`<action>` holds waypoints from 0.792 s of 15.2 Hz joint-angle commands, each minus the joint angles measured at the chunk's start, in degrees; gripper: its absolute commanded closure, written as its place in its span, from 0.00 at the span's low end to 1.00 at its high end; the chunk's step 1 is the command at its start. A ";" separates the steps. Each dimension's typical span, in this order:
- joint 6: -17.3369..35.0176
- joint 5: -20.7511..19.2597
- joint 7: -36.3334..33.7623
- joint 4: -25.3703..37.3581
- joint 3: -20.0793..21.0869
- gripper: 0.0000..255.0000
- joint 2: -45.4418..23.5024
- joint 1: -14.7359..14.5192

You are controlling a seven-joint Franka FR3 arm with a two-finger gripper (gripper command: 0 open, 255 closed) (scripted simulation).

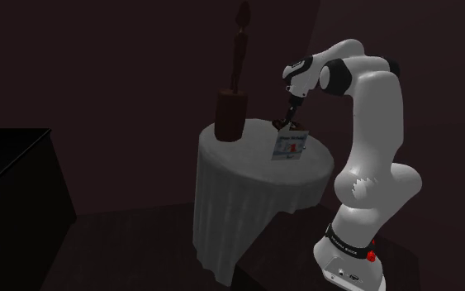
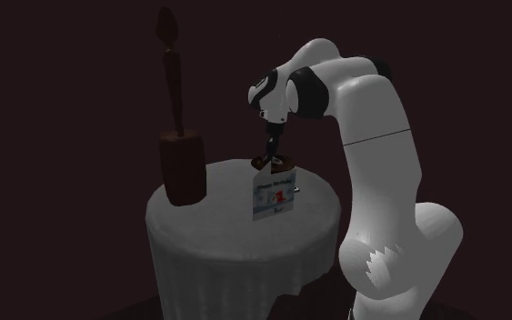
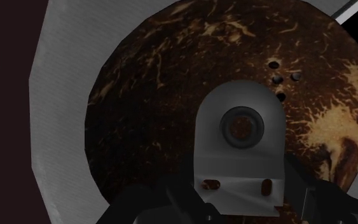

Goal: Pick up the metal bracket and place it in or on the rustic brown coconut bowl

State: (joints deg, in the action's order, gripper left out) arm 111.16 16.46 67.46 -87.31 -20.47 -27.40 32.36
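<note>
Grey metal is seen in the bracket (image 3: 240, 149), which is clasped at its lower edge between the fingers of the gripper (image 3: 241, 207) and is held directly over the mottled brown coconut bowl (image 3: 158, 95). The pick-up is judged done and the carry all but finished. Whether the bracket touches the bowl yet cannot be told. Lowering and release are left. The bowl is set on the cloth-covered round table (image 1: 230, 178), just beside a small printed card (image 1: 289, 146)
</note>
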 commanded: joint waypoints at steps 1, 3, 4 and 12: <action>0.02 0.01 0.00 0.01 0.00 1.00 -0.02 0.00; 0.02 0.01 0.00 0.01 0.00 1.00 -0.02 0.00; 0.02 0.01 0.00 0.01 0.00 0.00 -0.02 0.00; -5.09 -0.70 -0.57 4.07 -0.44 0.00 1.12 0.46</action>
State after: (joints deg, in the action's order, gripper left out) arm 108.23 15.87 67.13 -85.59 -20.82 -26.09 32.50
